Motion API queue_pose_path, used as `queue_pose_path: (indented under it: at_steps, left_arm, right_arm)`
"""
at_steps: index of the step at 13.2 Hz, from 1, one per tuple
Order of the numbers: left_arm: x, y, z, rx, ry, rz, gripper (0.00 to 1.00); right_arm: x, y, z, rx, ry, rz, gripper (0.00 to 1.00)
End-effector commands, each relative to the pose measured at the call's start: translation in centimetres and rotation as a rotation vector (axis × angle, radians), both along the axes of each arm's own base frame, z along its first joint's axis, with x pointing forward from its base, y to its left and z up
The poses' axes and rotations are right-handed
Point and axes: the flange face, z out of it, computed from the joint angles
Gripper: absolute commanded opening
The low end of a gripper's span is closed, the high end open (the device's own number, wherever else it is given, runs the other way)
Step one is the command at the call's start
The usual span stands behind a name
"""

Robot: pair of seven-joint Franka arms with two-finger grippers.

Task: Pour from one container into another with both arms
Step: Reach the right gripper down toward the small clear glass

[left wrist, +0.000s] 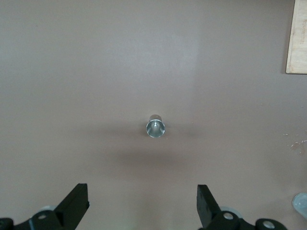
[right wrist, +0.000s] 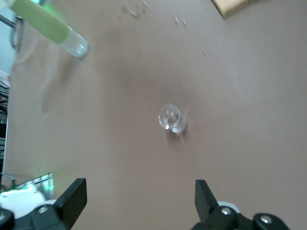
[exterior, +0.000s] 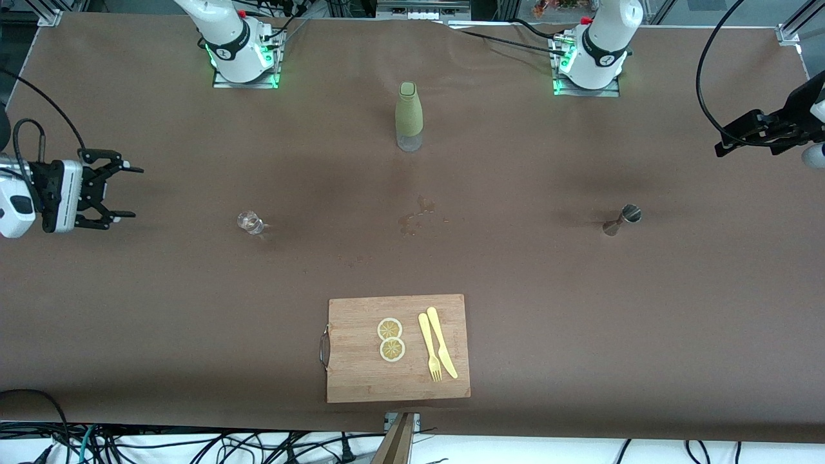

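Note:
A green sleeved bottle [exterior: 409,115] stands upright between the two arm bases, also seen as the bottle [right wrist: 48,26] in the right wrist view. A small clear glass [exterior: 250,222] sits toward the right arm's end, with my right gripper [exterior: 134,192] open and empty over the table edge beside it. In the right wrist view the glass [right wrist: 170,117] lies well ahead of the open right gripper [right wrist: 139,199]. A steel jigger [exterior: 622,219] stands toward the left arm's end. My left gripper [exterior: 728,145] hangs over that end, and the left gripper [left wrist: 143,201] is open with the jigger [left wrist: 155,128] ahead of it.
A wooden cutting board [exterior: 361,380] lies near the front camera's edge with two lemon slices [exterior: 390,339], a yellow fork [exterior: 429,348] and a knife [exterior: 442,341]. Small wet stains [exterior: 416,216] mark the brown table middle. The board's corner [left wrist: 297,38] shows in the left wrist view.

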Motion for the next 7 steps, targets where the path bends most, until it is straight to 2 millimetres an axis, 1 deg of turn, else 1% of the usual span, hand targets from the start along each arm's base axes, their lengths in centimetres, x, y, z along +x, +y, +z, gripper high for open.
queue_pose_path:
  at_steps: [1,2,3,4,5,6,7]
  left_arm:
    - [-0.5,0.6,0.0,-0.011,0.017,-0.004,1.0]
    - [-0.6,1.4,-0.3,-0.013,0.022,-0.011,1.0]
    - [-0.5,2.4,-0.9,-0.02,0.021,-0.064,1.0]
    - [-0.5,4.2,-1.9,-0.027,0.017,-0.116,1.0]
    - [-0.5,5.9,-3.0,-0.034,0.007,-0.172,1.0]
    - [-0.6,7.5,-3.7,-0.037,-0.009,-0.23,1.0]
    - [-0.6,8.6,-4.8,-0.047,-0.008,-0.292,1.0]
  right_arm:
    - [1.1,-1.8,-6.9,0.218,-0.087,0.054,1.0]
    - [1.1,-1.9,-9.8,0.291,-0.113,0.064,1.0]
    - [1.1,-2.0,-12.3,0.349,-0.136,0.073,1.0]
    - [0.9,-2.3,-14.9,0.405,-0.166,0.083,1.0]
    - [0.8,-2.0,-17.1,0.456,-0.189,0.084,1.0]
    - [0.6,-1.6,-18.7,0.504,-0.209,0.082,1.0]
    - [0.5,-1.5,-19.4,0.521,-0.213,0.082,1.0]
